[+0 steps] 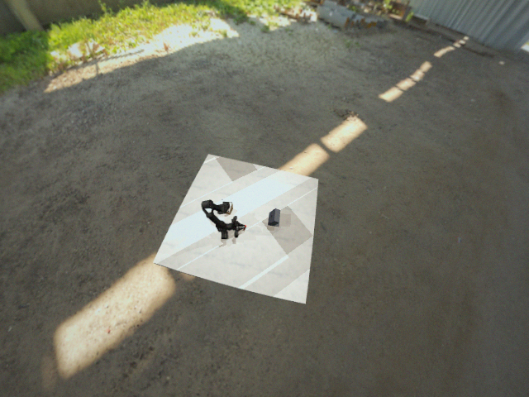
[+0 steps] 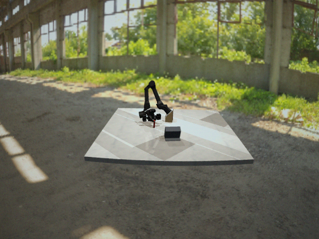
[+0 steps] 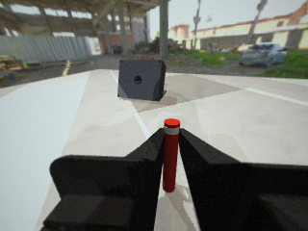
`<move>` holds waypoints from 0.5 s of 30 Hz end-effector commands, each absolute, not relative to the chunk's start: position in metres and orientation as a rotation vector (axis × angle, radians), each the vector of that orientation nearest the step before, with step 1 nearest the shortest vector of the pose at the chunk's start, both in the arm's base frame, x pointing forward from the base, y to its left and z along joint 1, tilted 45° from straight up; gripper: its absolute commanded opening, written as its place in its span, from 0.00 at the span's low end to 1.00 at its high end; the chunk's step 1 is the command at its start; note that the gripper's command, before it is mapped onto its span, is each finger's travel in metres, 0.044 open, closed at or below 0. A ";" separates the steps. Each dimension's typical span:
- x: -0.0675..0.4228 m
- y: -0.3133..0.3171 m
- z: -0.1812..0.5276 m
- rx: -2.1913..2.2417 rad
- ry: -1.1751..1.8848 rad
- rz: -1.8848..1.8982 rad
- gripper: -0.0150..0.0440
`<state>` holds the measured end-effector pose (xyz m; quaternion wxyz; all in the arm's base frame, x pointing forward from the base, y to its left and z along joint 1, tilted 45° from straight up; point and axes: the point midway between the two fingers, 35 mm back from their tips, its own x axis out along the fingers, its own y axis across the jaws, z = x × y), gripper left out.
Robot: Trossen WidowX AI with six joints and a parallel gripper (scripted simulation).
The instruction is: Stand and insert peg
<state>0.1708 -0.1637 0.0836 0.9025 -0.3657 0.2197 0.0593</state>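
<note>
My gripper point(image 3: 171, 132) point(image 1: 240, 227) point(image 2: 154, 120) is shut on the red peg point(image 3: 170, 154) point(image 2: 154, 124). In the wrist view the peg stands upright between the fingers, its white band near the top end and its plain end down at the table. The dark sloped panel point(image 3: 141, 79) point(image 1: 274, 217) point(image 2: 172, 133) stands beyond the peg, and its round hole point(image 3: 138, 80) faces the wrist camera. In the top and exterior views the gripper is low over the table, a short way from the panel.
The square table point(image 1: 256, 273) point(image 2: 211, 144) has pale and grey stripes. The arm's base point(image 1: 225, 208) stands on a tan block point(image 2: 169, 116) on the table behind the gripper. Rough ground surrounds the table.
</note>
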 end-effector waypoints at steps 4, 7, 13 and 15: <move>0.170 -0.164 0.083 -0.755 0.453 0.123 0.34; 0.169 -0.164 0.083 -0.754 0.451 0.123 0.34; 0.167 -0.165 0.083 -0.752 0.447 0.126 0.34; 0.167 -0.165 0.082 -0.752 0.445 0.127 0.34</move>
